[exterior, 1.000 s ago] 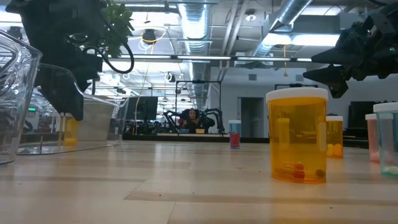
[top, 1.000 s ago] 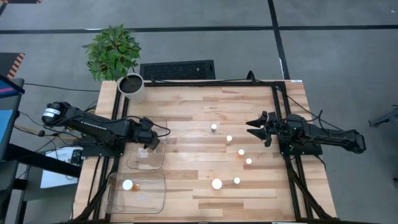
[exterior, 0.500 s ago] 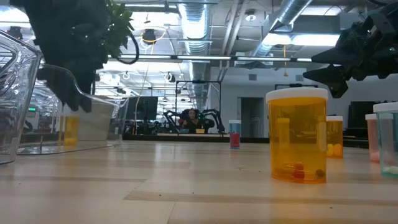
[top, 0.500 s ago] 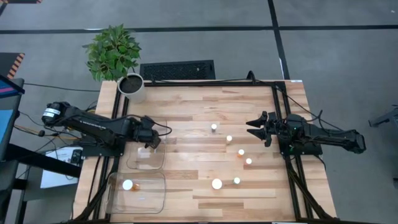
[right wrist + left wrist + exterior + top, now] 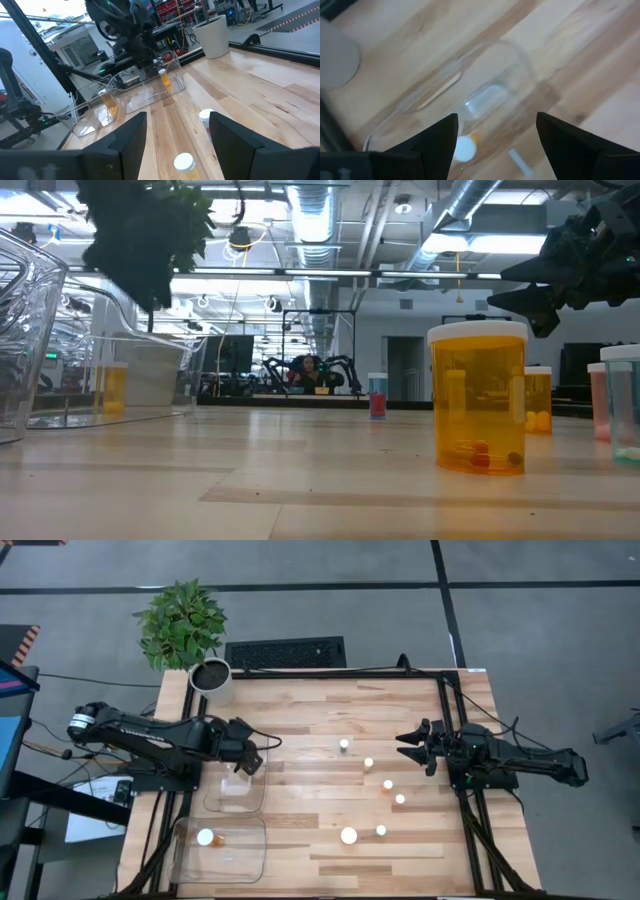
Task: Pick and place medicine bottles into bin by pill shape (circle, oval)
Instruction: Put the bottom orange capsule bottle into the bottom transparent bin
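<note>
The table (image 5: 300, 710) is carrying two clear bins (image 5: 234, 792). The left gripper (image 5: 250, 762) is hovering, fingers apart and empty, above the far bin holding one bottle (image 5: 237, 780). The right gripper (image 5: 408, 747) is waiting open beside six loose bottles (image 5: 348, 835).

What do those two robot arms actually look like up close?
Both are matte black, built from jointed segments with thin black cables alongside. The left arm has a round white-labelled motor at its elbow. Each, like the right arm, ends in two flat, pointed black fingers.
</note>
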Robot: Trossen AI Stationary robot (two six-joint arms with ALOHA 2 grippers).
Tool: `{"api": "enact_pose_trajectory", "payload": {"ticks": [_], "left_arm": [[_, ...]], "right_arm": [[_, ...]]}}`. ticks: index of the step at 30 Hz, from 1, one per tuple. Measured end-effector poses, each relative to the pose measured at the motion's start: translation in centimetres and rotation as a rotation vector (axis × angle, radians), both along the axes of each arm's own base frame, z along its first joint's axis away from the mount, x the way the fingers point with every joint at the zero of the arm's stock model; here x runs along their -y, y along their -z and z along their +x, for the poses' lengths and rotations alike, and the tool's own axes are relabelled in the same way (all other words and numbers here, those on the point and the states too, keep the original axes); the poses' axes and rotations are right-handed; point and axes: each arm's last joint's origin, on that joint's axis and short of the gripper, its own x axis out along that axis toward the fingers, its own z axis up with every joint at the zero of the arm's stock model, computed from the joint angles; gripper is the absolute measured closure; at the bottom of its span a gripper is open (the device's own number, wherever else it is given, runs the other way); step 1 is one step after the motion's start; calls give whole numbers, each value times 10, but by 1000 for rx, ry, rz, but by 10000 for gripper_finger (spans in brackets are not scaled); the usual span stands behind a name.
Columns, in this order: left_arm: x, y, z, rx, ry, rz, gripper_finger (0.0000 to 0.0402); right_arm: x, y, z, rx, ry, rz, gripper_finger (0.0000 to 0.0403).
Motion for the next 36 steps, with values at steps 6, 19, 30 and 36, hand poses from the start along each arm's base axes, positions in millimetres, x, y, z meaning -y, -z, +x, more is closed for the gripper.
{"api": "enact_pose_trajectory", "payload": {"ticks": [6,19,30,36], "left_arm": [[6,-34,13,135,107,2,138],[51,-61,83,633,593,173,138],[100,-5,155,713,873,220,138],[123,29,196,620,952,267,138]], "right_arm": [[0,0,0,0,0,0,178],[0,0,0,0,0,0,178],[0,0,0,0,0,2,178],[0,0,0,0,1,23,178]]}}
